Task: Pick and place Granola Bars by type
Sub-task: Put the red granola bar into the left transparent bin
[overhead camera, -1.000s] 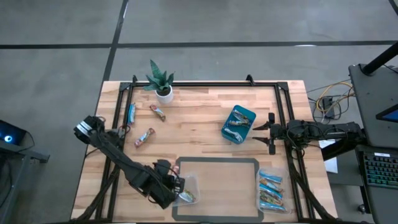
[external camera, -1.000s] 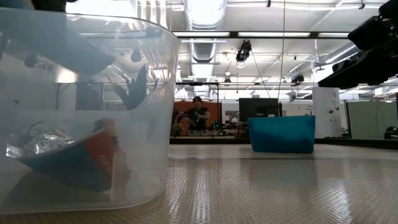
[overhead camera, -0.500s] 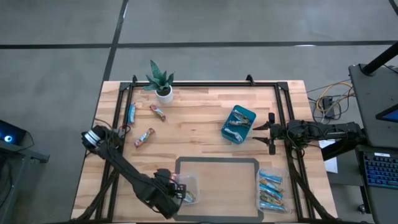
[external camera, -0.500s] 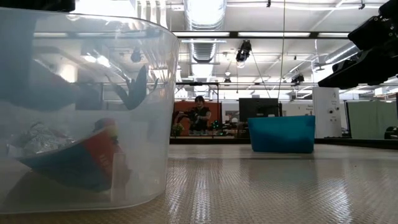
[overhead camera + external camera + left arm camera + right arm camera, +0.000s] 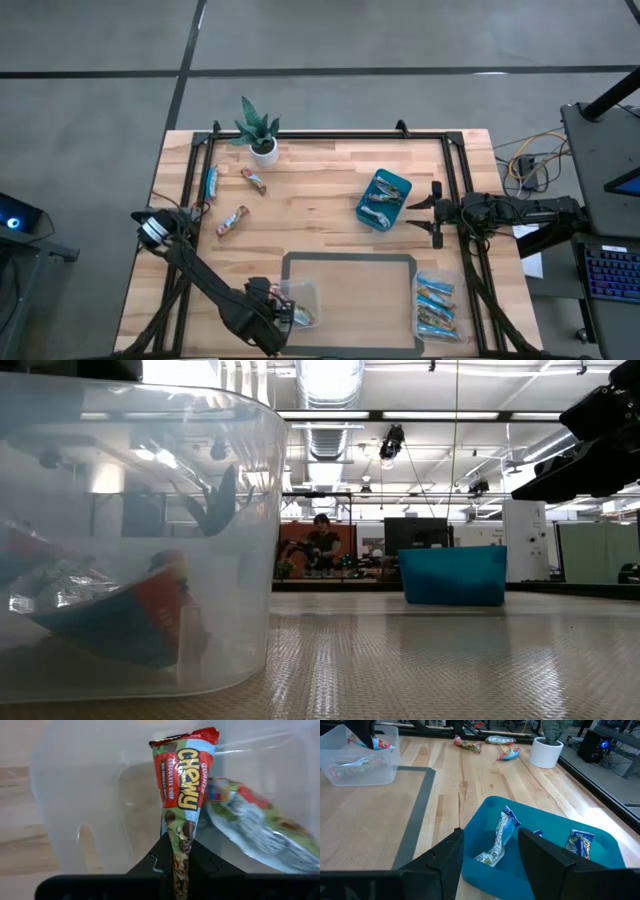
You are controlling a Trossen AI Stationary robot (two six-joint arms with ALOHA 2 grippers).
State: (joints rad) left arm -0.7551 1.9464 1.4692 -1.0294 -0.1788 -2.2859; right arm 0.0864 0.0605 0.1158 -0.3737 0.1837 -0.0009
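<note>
Left fingers (image 5: 176, 865) clenched on Chewy bar (image 5: 182, 795) over clear tub (image 5: 300, 303); right fingers (image 5: 490, 845) released beside teal bin (image 5: 384, 199).

- You see two dark, near-black arms of jointed segments, one mounted at the table's left edge, one at its right edge.
- The left arm's base joint is a rounded housing with a pale grey-white face.
- The left gripper (image 5: 176, 865) has matte black fingers meeting in an angular V above a flat black bar.
- The right gripper (image 5: 490, 855) has two broad, faceted black fingers (image 5: 451, 855), with faint embossed lettering on the bar below them.
</note>
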